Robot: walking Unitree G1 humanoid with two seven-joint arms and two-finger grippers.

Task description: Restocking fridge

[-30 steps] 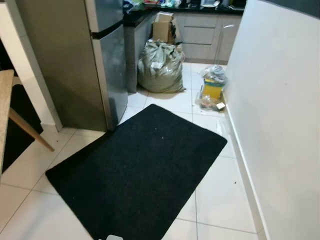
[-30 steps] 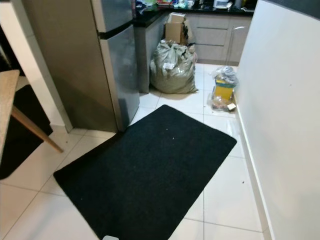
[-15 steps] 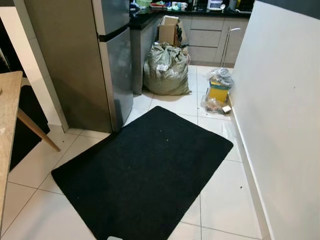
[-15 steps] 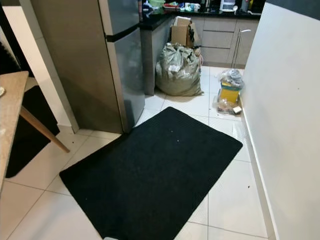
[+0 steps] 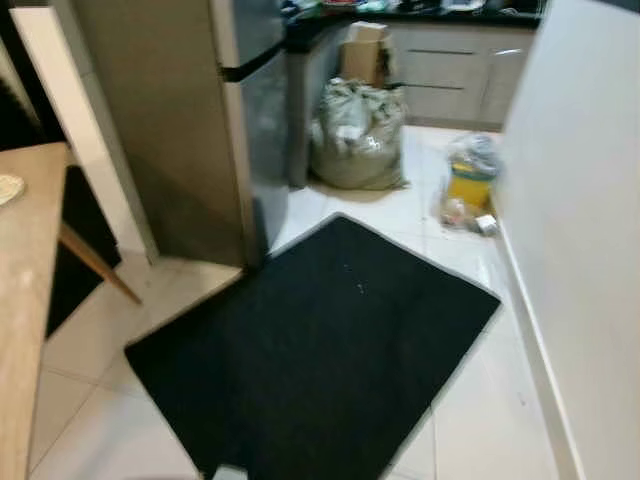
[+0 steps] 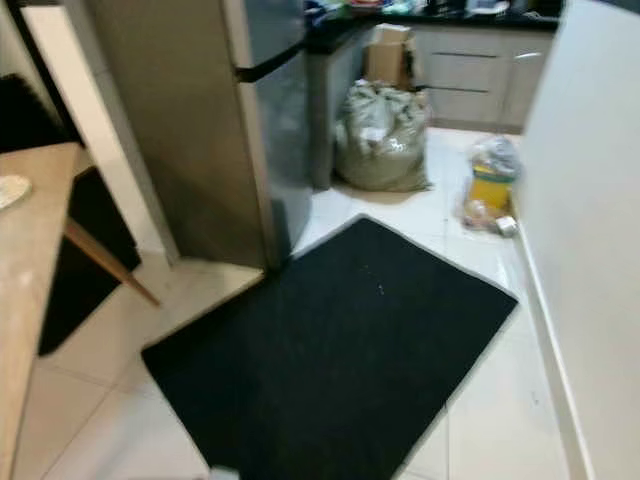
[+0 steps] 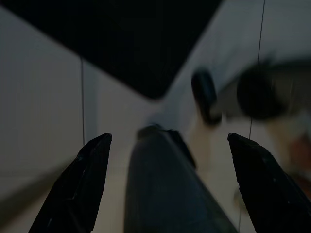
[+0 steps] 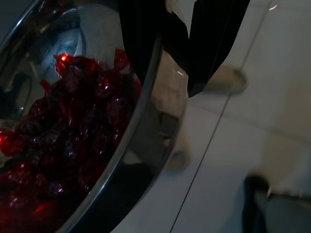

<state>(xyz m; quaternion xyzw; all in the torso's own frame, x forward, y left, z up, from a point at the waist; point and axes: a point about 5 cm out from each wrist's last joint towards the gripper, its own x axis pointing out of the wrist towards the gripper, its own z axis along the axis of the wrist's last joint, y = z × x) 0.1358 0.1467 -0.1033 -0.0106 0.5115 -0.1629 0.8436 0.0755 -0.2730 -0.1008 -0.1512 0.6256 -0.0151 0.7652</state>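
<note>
The steel-grey fridge (image 5: 240, 130) stands ahead on the left with both doors closed. In the right wrist view my right gripper (image 8: 167, 82) is shut on the rim of a shiny steel bowl (image 8: 146, 131), one finger inside and one outside. The bowl holds several red foil-wrapped pieces (image 8: 73, 126) and hangs above white floor tiles. In the left wrist view my left gripper (image 7: 168, 141) is open over the tiles and a corner of the black mat, with nothing held between its fingers (image 7: 82, 179).
A black mat (image 5: 320, 350) lies on the white tiles before the fridge. A wooden table (image 5: 25, 300) juts in at the left, and a white wall (image 5: 590, 200) runs along the right. Beyond the mat sit a stuffed grey sack (image 5: 358, 140), a cardboard box (image 5: 365, 50) and a yellow packet (image 5: 468, 185).
The whole picture has slid to the right and blurred, so the camera has turned left. More of the table now shows. Nothing in the room has moved.
</note>
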